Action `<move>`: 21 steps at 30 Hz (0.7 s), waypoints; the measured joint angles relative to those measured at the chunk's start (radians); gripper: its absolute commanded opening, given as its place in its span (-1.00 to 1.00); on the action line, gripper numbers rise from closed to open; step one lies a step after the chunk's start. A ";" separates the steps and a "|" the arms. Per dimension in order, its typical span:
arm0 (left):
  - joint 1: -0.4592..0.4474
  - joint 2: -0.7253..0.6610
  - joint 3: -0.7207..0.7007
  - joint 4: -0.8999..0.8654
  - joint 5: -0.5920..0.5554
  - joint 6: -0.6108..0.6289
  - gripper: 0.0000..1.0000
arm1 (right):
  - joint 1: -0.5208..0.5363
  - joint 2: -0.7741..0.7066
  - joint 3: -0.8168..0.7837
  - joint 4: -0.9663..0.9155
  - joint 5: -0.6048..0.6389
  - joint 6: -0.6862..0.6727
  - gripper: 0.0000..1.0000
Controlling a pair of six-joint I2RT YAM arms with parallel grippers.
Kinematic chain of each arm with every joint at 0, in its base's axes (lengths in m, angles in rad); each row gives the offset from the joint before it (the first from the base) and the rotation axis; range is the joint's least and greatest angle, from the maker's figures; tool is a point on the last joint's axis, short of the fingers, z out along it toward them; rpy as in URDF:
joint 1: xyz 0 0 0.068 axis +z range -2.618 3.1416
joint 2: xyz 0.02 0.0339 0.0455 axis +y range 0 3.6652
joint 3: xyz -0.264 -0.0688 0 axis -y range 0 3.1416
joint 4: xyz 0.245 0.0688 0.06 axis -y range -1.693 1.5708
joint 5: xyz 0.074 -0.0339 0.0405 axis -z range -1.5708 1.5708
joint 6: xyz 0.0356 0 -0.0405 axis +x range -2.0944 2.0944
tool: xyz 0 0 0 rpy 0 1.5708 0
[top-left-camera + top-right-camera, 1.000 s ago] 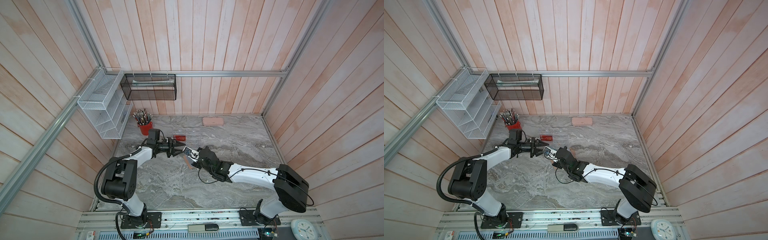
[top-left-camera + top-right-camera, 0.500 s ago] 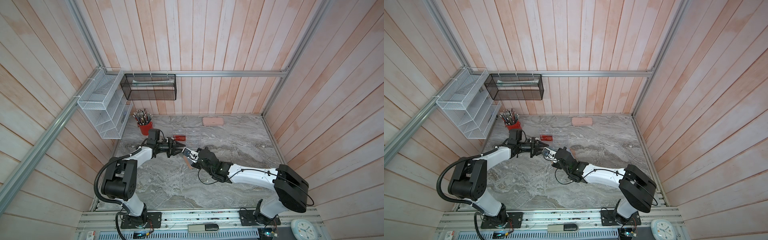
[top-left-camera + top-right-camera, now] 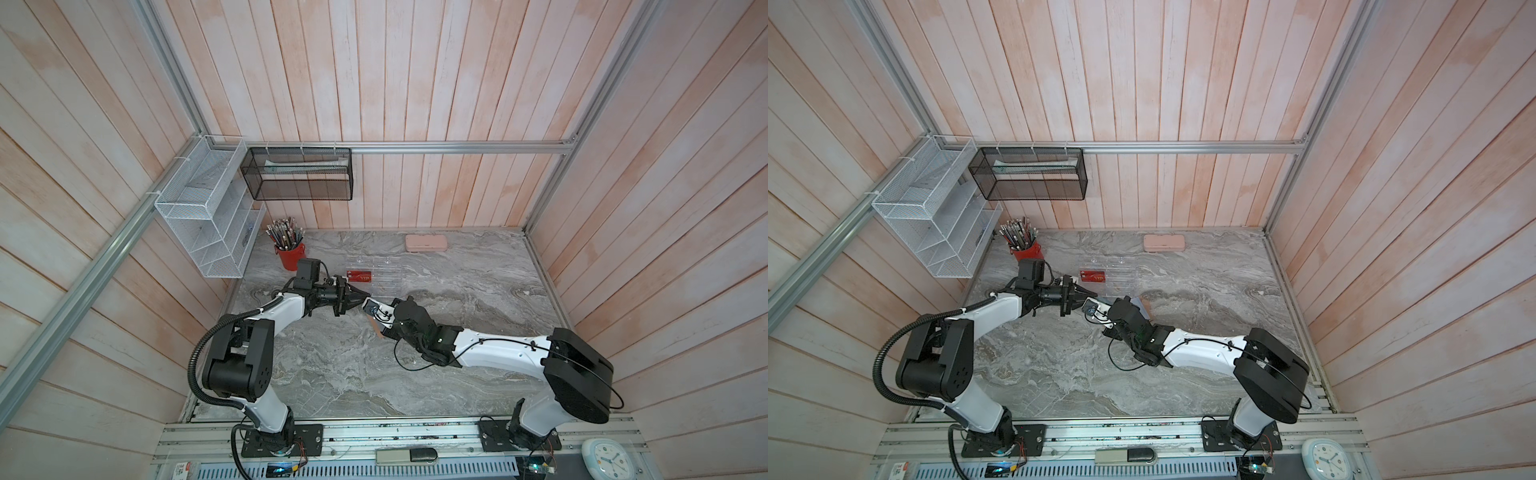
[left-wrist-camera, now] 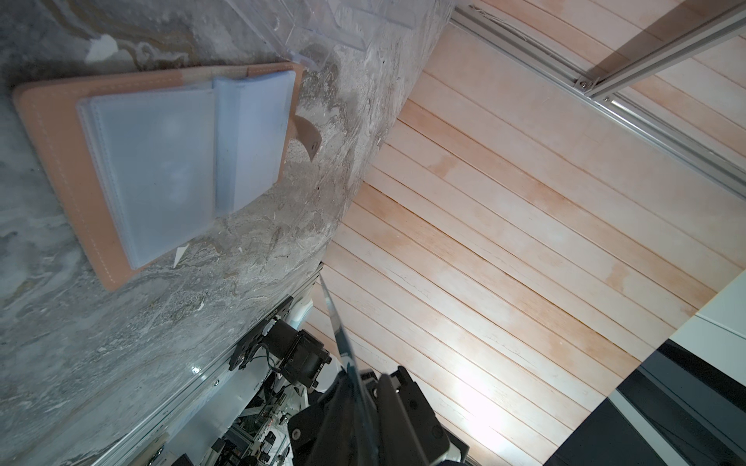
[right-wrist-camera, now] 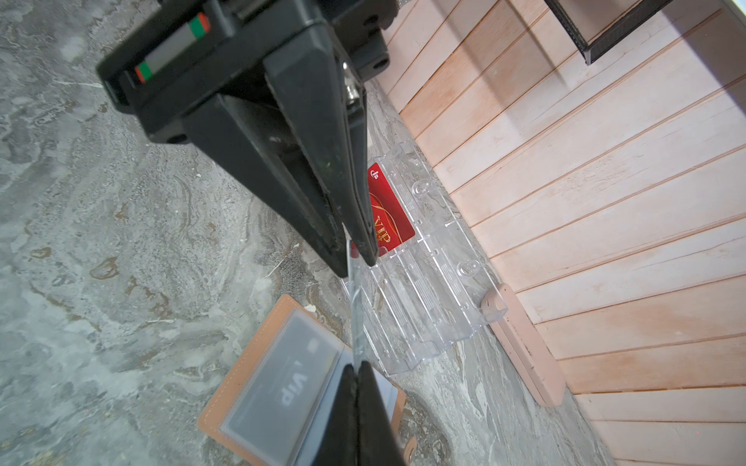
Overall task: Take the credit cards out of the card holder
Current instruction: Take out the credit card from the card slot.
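Note:
The tan card holder [image 5: 242, 371] lies open on the marble, with pale sleeves [image 4: 161, 161] showing. A dark card lettered VIP [image 5: 282, 387] sits in one sleeve. A thin light blue card [image 5: 353, 306], seen edge-on, hangs in the air above the holder. My right gripper [image 5: 357, 365] is shut on one end of it. My left gripper [image 5: 355, 262] [image 4: 361, 373] has its jaws drawn in on the other end. In both top views the two grippers meet tip to tip [image 3: 365, 301] [image 3: 1093, 300]. A red VIP card [image 3: 360, 276] [image 5: 387, 210] stands in the clear rack.
The clear acrylic rack [image 3: 376, 274] stands just behind the grippers. A pale pink case [image 3: 427, 242] lies by the back wall and a red pencil cup [image 3: 290, 253] at the back left. A white wire shelf [image 3: 208, 216] and a black mesh basket [image 3: 299, 174] hang on the walls.
My left gripper's jaws have narrowed around the card's free end. The right gripper has edged slightly toward the left one with the card in it.

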State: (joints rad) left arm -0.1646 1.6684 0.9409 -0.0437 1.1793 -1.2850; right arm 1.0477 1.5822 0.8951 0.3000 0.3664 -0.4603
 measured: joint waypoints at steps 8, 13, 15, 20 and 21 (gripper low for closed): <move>0.000 0.000 0.000 -0.020 0.002 0.016 -0.94 | 0.002 0.005 0.000 0.008 0.012 -0.005 -1.00; 0.000 0.000 0.000 -0.021 0.002 0.018 -0.94 | 0.003 0.006 0.000 0.010 0.021 -0.005 -0.90; 0.000 0.000 -0.001 -0.021 0.002 0.018 -0.94 | 0.003 0.006 0.001 0.010 0.023 -0.003 -0.75; 0.000 0.000 -0.009 -0.021 0.003 0.026 -0.94 | 0.003 0.002 0.002 0.019 0.034 0.009 -0.23; 0.000 0.000 -0.010 -0.021 0.003 0.027 -0.94 | 0.003 -0.001 0.002 0.019 0.035 0.009 -0.16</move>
State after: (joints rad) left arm -0.1646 1.6684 0.9310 -0.0643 1.1820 -1.2583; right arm 1.0508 1.5814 0.8967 0.3187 0.4015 -0.4515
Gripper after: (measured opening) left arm 0.047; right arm 0.360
